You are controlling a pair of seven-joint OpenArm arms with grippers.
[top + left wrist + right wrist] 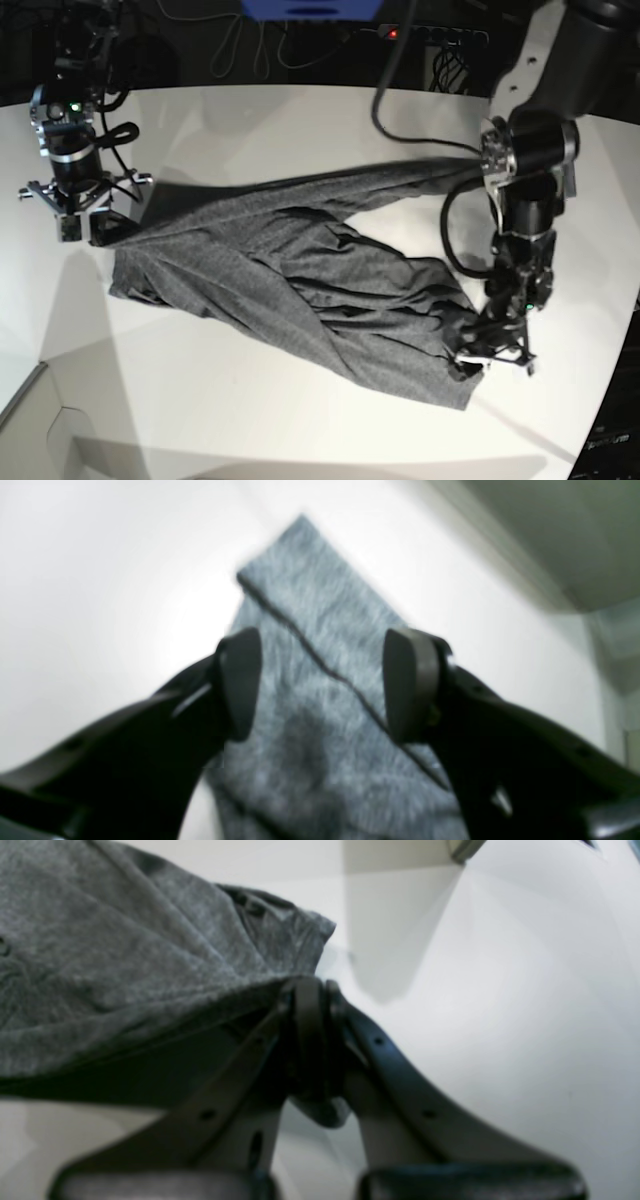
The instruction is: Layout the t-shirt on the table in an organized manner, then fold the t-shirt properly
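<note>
I see the t-shirt (300, 270) spread in loose folds across the middle of the table (250, 420), stretched in a long band from the left edge toward the right edge of the base view, wrinkled and bunched through its centre. My right gripper (317, 1040), at the base view's left, has its jaws pressed together on a pinch of the grey knit: in the right wrist view the cloth runs straight into the closed fingertips and a small tuft pokes out below them, while the rest of the fabric drapes away to the left, lifted a little off the white surface. My left gripper (322, 685), at the base view's right near the table's near-right corner, stands with its jaws well apart and grips nothing. In the left wrist view a flat strip of the shirt with a dark seam line lies on the table directly beneath and between the two pads (410, 685), reaching up and away from them; I cannot tell whether the pads touch the cloth. In the base view that gripper sits just at the shirt's lower right end.
</note>
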